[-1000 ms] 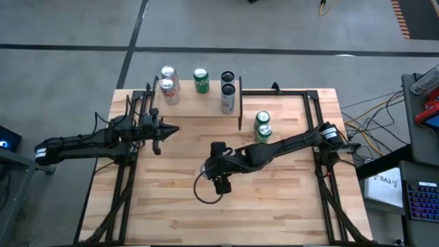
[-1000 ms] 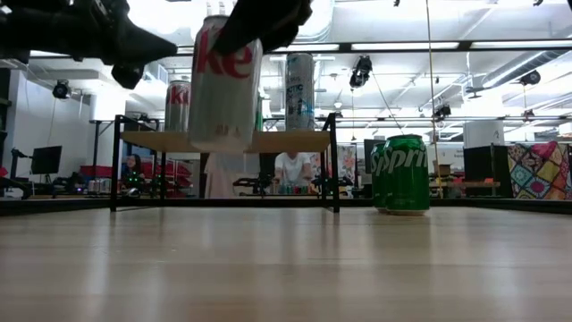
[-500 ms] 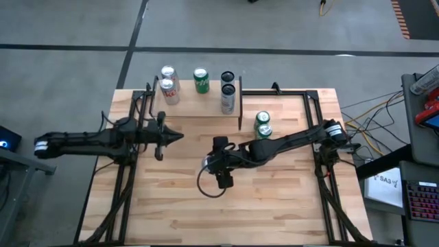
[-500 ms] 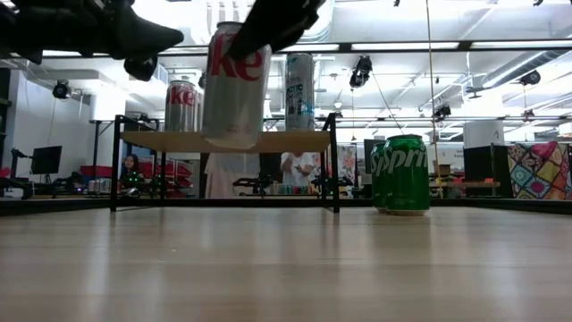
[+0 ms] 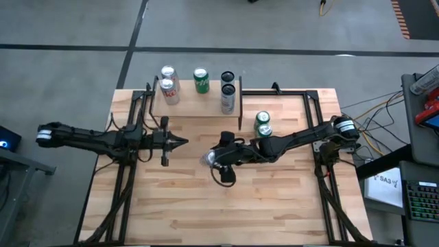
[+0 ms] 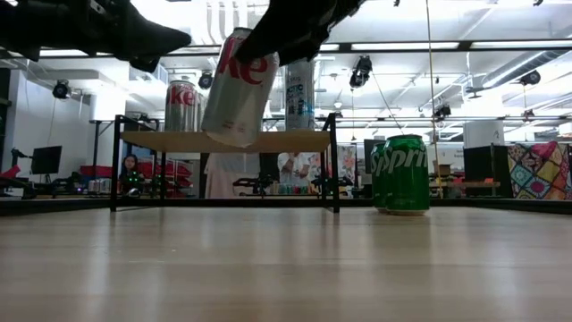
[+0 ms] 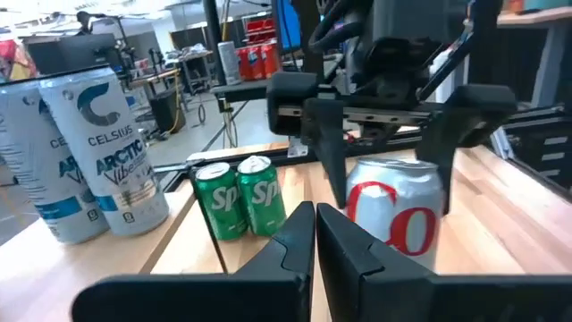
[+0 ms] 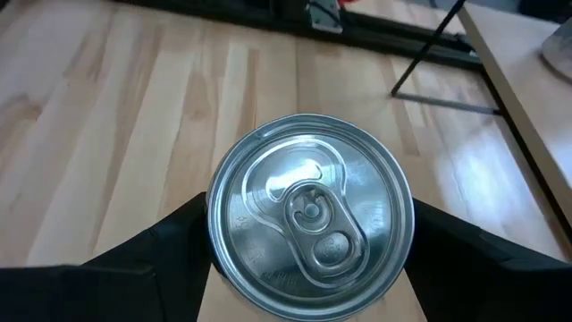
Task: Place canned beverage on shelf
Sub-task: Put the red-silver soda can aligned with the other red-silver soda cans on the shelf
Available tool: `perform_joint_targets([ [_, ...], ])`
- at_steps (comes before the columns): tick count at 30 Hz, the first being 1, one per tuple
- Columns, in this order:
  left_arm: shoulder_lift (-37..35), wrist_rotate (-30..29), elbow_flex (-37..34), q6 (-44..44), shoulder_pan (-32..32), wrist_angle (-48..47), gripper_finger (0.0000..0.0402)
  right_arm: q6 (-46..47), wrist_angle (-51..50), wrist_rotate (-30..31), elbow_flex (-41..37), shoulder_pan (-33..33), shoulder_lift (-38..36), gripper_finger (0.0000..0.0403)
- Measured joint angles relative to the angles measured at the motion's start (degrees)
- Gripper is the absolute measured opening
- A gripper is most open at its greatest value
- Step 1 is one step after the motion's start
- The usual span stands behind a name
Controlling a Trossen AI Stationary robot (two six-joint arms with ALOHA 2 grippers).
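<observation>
A silver Diet Coke can (image 6: 239,85) hangs tilted above the middle of the table, with my right gripper (image 5: 215,159) shut on it. The shelf (image 6: 223,140), a light-wood plank on black legs, stands at the table's far edge and carries Diet Coke cans (image 5: 169,82), a Sprite can (image 5: 200,79) and Celsius cans (image 5: 228,88). My left gripper (image 5: 182,142) is shut and empty. It points level at the held can from the table's left. My right gripper pinches the can between its two fingers (image 7: 329,154), one on each side of the wall (image 7: 357,192) near the top rim. The fingers slant down from above and from the table's right. The can is lifted clear of the table and tilted, with its lid (image 8: 310,215) facing the wrist.
Two Sprite cans (image 5: 263,126) stand on the table right of the shelf, close to my right arm. Black frame rails (image 5: 312,116) run along the table's left, right and far sides. Bare wood (image 5: 226,213) lies toward the near edge.
My right gripper has carried the can a little toward the far and right edges, and the can has tipped further from upright. My left gripper has swung toward the near edge and the table's middle, staying shut.
</observation>
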Motion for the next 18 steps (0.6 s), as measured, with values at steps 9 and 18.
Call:
perform_joint_targets([
  [9,5.50,-1.87,0.00,-0.05,-0.09,1.93,0.0000,-0.69,10.19,2.90,-5.11,-0.22,-0.56,0.0290],
  [18,12.33,-9.30,0.00,1.76,-4.16,5.10,0.0000,-2.10,13.90,4.36,-7.96,-0.33,-0.69,0.0290],
])
